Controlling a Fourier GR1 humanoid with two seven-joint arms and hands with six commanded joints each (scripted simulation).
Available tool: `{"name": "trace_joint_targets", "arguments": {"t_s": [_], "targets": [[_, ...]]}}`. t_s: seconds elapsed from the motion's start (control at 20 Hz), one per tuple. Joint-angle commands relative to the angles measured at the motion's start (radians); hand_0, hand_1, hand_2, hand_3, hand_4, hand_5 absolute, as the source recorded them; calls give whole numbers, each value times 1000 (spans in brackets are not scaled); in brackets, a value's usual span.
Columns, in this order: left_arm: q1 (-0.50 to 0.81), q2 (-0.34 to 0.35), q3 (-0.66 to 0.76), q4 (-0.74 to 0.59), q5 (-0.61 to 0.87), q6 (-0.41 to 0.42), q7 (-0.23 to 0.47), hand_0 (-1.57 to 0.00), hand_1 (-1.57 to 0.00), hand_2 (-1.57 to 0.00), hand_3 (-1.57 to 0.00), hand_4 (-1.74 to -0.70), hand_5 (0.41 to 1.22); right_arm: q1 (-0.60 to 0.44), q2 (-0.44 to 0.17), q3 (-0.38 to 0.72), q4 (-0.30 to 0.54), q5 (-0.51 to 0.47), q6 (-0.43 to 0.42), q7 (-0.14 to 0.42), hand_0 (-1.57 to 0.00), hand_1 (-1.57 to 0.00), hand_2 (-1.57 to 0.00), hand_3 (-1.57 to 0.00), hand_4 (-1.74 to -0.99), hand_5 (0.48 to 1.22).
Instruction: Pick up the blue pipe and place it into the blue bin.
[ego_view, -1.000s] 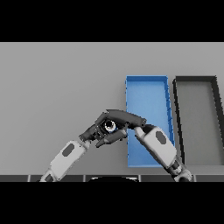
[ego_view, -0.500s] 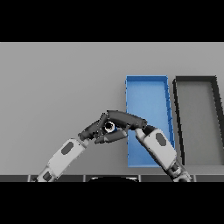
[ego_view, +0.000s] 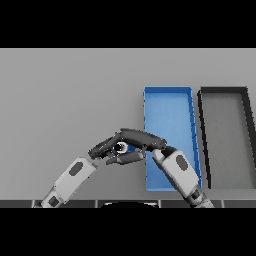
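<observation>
Head view: we see both hands meeting near the table's front edge, just left of the blue bin. Our right hand curls over the blue pipe; the left hand touches it from the left, fingers bent. A black bin lies beside the blue one.

On the worktop two long bins lie side by side, well to the right. The blue bin is the left one; the second bin lies just beside it on its right, apart by a narrow gap. Both robot hands meet near the first bin's near left edge: the left robot hand just left of it, the right robot hand reaching leftward across that edge. The pipe sits between them.
</observation>
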Motion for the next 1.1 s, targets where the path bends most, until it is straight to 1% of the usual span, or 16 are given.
{"name": "trace_joint_targets", "arguments": {"t_s": [0.0, 0.1, 0.15, 0.2, 0.25, 0.4, 0.5, 0.6, 0.65, 0.7, 0.75, 0.85, 0.9, 0.95, 1.0, 1.05], "targets": [[4, 2, 0, 1, -4, 6, -2, -131, -107, -109, -44, -854, 794, -5, 3, -7, -5, -3, -1, 10, -1568, -1568, -1568, -1567, -1484, 1217], [-17, 2, 8, 18, -6, 5, 2, -83, -68, -69, -28, -826, 719, -5, 18, -10, -10, 12, -7, 9, -1569, -1569, -1569, -1569, -1485, 1219], [-2, 2, 7, 19, -4, 9, -16, -66, -54, -55, -22, -828, 689, 1, 22, -14, -13, 16, -7, 10, -1570, -1570, -1570, -1569, -1485, 1219], [2, -2, 8, 6, 3, 15, 26, -53, -43, -44, -17, -830, 659, -2, 25, -21, -5, 18, -2, 9, -1570, -1570, -1570, -1570, -1485, 1219], [8, -10, 13, 12, 8, 24, 20, -42, -34, -35, -14, -842, 636, -1, 31, -23, -4, 24, 2, 13, -1570, -1570, -1570, -1570, -1487, 1220], [31, -9, 15, 12, 33, 25, 91, -21, -17, -17, -7, -873, 612, 9, 45, -38, -9, 20, 3, 1, -1571, -1571, -1571, -1570, -1491, 1220], [35, 0, 15, -8, 29, 32, 81, -13, -11, -11, -4, -881, 593, 1, 74, -63, -10, -84, -19, 89, -1571, -1571, -1571, -1571, -1492, 1221], [38, 2, 12, -8, 22, 35, 95, -8, -6, -7, -2, -876, 555, -22, 90, -94, -14, -218, -47, 160, -1571, -1571, -1571, -1571, -1492, 1221], [38, -1, 9, -16, 23, 37, 108, -6, -5, -5, -1, -873, 543, -46, 98, -111, -15, -287, -81, 204, -1571, -1571, -1571, -1571, -1493, 1221], [38, -1, 4, -18, 18, 37, 113, -5, -4, -4, -1, -870, 535, -78, 93, -129, -22, -343, -114, 249, -1571, -1571, -1571, -1571, -1494, 1221], [36, 0, 5, -10, 20, 33, 116, -4, -3, -3, -1, -868, 529, -100, 73, -132, -28, -386, -136, 261, -1571, -1571, -1571, -1571, -1494, 1221], [45, 4, 10, -7, 28, 31, 127, -2, -1, -1, 0, -865, 515, -172, 32, -146, -13, -422, -188, 263, -1571, -1571, -1571, -1571, -1492, 1221], [47, 7, 10, -9, 31, 25, 116, -1, -1, -1, 0, -865, 509, -203, 10, -146, -14, -441, -221, 262, -1571, -1571, -1571, -1571, -1492, 1221], [40, 4, 8, -5, 27, 26, 123, -1, -1, -1, 0, -864, 503, -262, -22, -168, -5, -469, -258, 259, -1571, -1571, -1571, -1571, -1493, 1221], [46, 4, 2, -10, 21, 26, 111, -1, 0, 0, 0, -863, 498, -316, -38, -187, -11, -491, -271, 256, -1571, -1571, -1571, -1571, -1494, 1221], [44, 0, 1, -27, 26, 30, 119, 0, 0, 0, 1, -863, 493, -365, -52, -207, 4, -484, -267, 234, -1571, -1571, -1571, -1571, -1494, 1221]]}}
